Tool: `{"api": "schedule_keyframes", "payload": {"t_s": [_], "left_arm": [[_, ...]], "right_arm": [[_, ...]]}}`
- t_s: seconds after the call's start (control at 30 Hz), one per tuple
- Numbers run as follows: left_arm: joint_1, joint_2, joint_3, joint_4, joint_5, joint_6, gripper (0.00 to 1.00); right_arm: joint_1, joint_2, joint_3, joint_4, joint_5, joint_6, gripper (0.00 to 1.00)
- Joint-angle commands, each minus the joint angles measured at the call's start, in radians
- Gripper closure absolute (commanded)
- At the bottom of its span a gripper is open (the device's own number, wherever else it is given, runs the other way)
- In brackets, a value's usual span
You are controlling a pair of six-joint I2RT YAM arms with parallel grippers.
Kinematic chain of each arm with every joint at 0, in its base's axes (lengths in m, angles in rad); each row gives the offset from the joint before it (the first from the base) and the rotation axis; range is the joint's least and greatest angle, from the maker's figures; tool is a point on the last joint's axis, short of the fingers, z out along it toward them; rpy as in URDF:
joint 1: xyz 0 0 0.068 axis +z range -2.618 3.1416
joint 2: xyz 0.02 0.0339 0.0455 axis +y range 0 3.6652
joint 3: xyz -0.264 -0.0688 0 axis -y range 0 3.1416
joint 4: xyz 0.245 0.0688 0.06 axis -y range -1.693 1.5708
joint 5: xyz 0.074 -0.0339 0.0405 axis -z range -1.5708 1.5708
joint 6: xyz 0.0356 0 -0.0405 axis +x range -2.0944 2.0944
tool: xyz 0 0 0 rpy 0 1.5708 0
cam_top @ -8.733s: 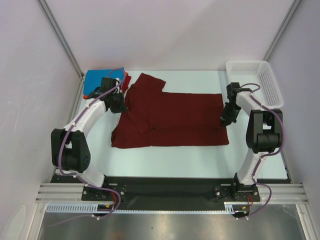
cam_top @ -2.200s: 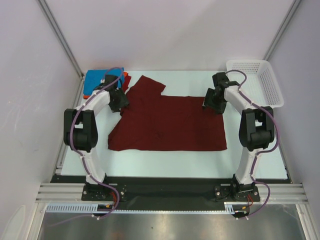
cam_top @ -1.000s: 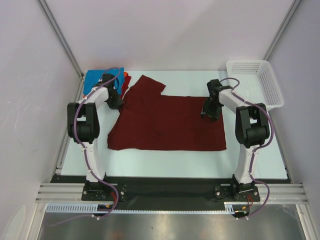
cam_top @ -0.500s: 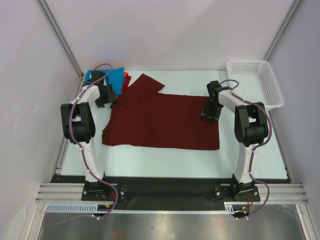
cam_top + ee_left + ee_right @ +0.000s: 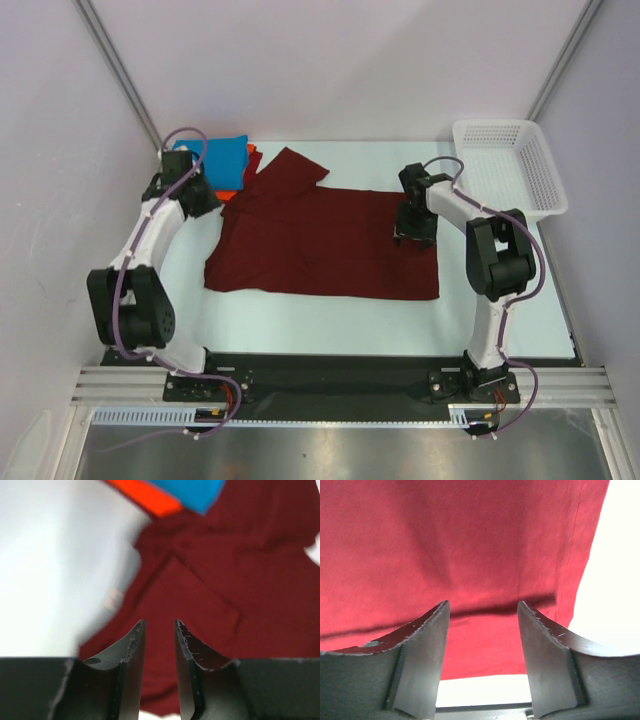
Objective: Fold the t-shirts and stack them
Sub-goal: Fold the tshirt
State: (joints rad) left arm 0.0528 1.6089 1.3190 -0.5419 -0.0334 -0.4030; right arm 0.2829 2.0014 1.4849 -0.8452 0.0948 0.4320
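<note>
maroon shirt: dark maroon red cloth t-shirt (image 5: 320,245) lay spread flat mid-table (image 5: 330,320), one sleeve pointing at the far edge.
stack: bright blue cloth t-shirt (image 5: 222,158) sat on the orange-red cloth t-shirt (image 5: 142,491) in the far left corner, touching the maroon shirt's left end.
left pincer (image 5: 159,625): released, narrow gap, nothing between the fingers; at the maroon shirt's left end.
right pincer (image 5: 482,605): released, fingers wide, over the maroon shirt's right part; contact unclear.
basket: white plastic mesh basket (image 5: 510,160), far right corner.
</note>
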Motion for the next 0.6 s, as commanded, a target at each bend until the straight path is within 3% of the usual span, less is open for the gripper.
{"api": "schedule_keyframes", "payload": {"t_s": [0.0, 0.17, 0.33, 0.57], "left_arm": [[-0.041, -0.052, -0.168, 0.014, 0.136, -0.108, 0.66], [-0.044, -0.049, -0.271, 0.011, 0.142, -0.187, 0.57], [-0.041, 0.011, -0.309, -0.041, 0.142, -0.241, 0.57], [-0.028, -0.011, -0.382, -0.116, 0.003, -0.284, 0.52]], "right_arm": [[0.028, -0.092, -0.023, -0.011, 0.039, -0.019, 0.36], [0.035, -0.095, -0.084, 0.014, 0.025, -0.016, 0.33], [0.03, -0.13, -0.164, 0.046, 0.029, -0.018, 0.32], [-0.03, -0.204, -0.327, 0.075, 0.037, 0.01, 0.32]]}}
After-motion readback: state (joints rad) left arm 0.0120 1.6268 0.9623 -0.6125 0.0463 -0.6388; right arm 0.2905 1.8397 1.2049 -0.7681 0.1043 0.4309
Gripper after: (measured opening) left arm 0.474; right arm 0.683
